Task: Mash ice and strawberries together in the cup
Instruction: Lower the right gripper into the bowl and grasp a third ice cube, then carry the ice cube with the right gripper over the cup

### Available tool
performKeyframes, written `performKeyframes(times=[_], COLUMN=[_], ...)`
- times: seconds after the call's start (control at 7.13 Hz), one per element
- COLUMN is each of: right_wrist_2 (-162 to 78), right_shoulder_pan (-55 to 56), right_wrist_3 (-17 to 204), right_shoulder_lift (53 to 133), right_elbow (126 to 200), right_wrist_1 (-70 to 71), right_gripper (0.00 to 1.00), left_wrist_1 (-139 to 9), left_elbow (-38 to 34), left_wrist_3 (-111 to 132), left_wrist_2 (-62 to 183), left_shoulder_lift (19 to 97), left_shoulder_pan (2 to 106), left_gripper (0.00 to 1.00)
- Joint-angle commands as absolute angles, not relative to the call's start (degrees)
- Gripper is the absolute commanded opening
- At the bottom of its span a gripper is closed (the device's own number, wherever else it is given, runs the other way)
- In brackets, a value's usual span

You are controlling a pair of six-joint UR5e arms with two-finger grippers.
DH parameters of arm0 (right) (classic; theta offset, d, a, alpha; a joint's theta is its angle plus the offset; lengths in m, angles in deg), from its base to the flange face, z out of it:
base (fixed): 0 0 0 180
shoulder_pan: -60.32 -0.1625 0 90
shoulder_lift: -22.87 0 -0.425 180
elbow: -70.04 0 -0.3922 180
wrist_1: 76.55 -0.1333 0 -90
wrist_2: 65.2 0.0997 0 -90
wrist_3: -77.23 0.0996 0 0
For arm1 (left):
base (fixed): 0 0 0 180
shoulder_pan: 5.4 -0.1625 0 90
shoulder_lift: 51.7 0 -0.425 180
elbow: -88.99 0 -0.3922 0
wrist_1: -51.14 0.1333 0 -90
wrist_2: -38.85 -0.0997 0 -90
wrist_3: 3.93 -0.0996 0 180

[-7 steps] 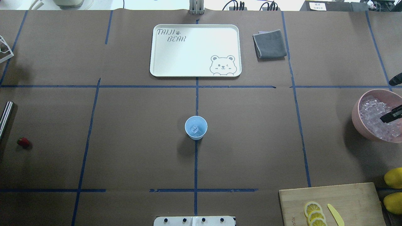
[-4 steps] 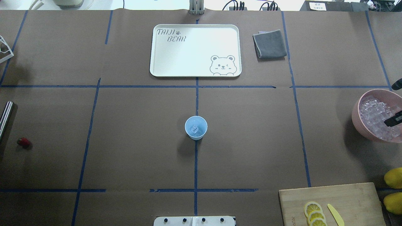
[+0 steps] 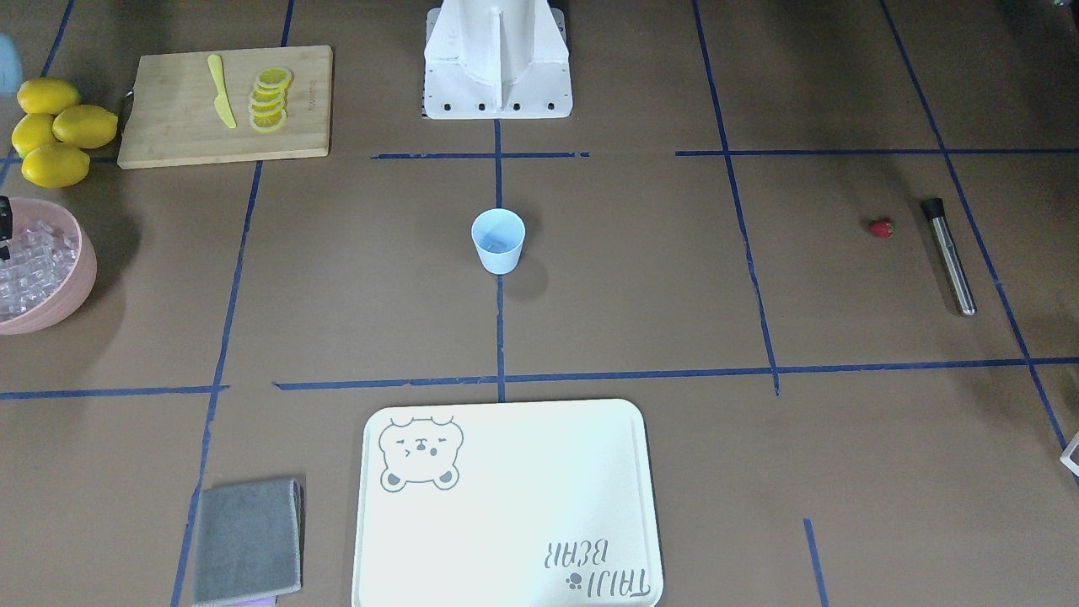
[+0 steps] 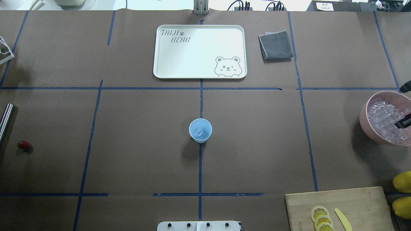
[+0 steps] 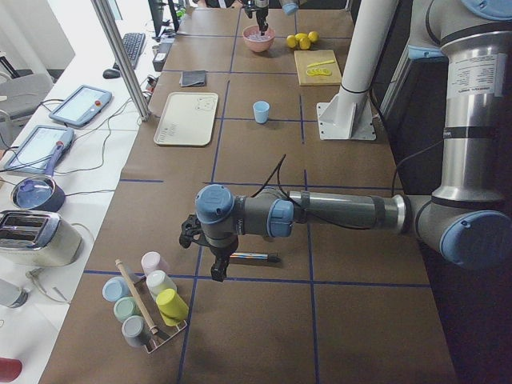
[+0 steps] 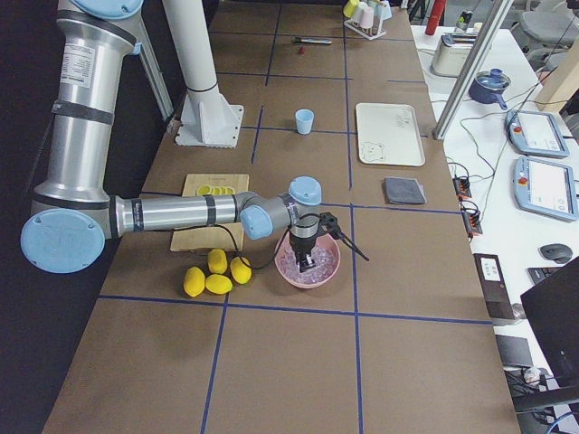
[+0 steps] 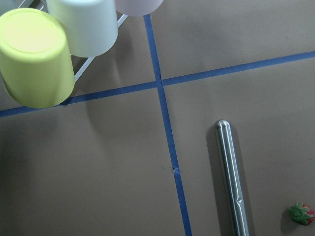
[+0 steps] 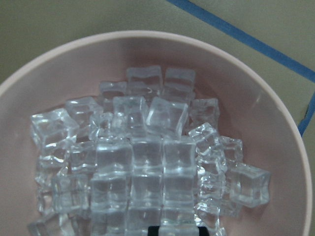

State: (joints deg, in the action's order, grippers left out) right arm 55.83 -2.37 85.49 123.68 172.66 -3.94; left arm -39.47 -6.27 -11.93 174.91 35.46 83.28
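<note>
The pale-blue cup (image 4: 200, 130) stands upright at the table's middle with one ice cube (image 4: 199, 132) inside. Many more ice cubes (image 8: 142, 162) fill the pink bowl (image 4: 364, 118) at the right edge. My right gripper (image 4: 405, 122) hangs low over that ice; only a dark sliver of it shows, so I cannot tell its state. The strawberry (image 4: 23, 145) lies on the table at the far left, beside a steel muddler (image 7: 231, 177). My left gripper (image 5: 214, 268) hovers above the muddler, and I cannot tell whether it is open or shut.
A white bear tray (image 4: 199, 76) and a grey cloth (image 4: 275, 45) lie at the far side. At the near right, a wooden board (image 4: 362, 202) holds lemon slices (image 4: 321, 218) and a yellow knife (image 4: 343, 219), with whole lemons (image 4: 403, 182) beside it. A rack of cups (image 5: 148, 308) stands by my left gripper.
My right gripper has slid toward the overhead view's right edge over the bowl, so less of it shows. Cup, strawberry and muddler have not moved.
</note>
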Motion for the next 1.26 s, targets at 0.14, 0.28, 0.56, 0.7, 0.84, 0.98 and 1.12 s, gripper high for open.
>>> performKeyframes(times=[0.14, 0.28, 0.56, 0.7, 0.84, 0.98, 1.12], right_wrist_2=[56.36, 57.23, 57.67, 56.98, 55.23, 51.91, 48.13], right_shoulder_pan=[-2.26, -1.22, 4.47, 9.55, 14.48, 18.7, 22.57], right_wrist_3=[90.03, 96.07, 109.84, 119.93, 127.69, 132.12, 136.34], right_shoulder_lift=[120.98, 117.04, 108.7, 103.95, 98.77, 91.76, 84.9], right_elbow=[182.23, 182.8, 182.54, 182.36, 181.84, 181.84, 181.4], right_wrist_1=[4.25, 5.09, 5.19, 5.27, 6.49, 13.03, 19.54], right_gripper=[0.0, 0.0, 0.0, 0.0, 0.0, 0.0, 0.0], left_wrist_1=[-39.39, -39.39, -39.39, -39.39, -39.39, -39.39, -39.39], left_elbow=[-6.2, -6.2, -6.2, -6.2, -6.29, -6.29, -6.29], left_wrist_3=[-11.93, -11.93, -11.93, -11.93, -11.93, -11.93, -11.93], left_wrist_2=[174.91, 174.91, 174.91, 174.91, 174.91, 174.91, 174.91], left_shoulder_lift=[35.57, 35.48, 35.4, 35.39, 35.39, 35.39, 35.39], left_shoulder_pan=[83.28, 83.28, 83.28, 83.28, 83.28, 83.28, 83.28], left_gripper=[1.0, 1.0, 1.0, 1.0, 1.0, 1.0, 1.0])
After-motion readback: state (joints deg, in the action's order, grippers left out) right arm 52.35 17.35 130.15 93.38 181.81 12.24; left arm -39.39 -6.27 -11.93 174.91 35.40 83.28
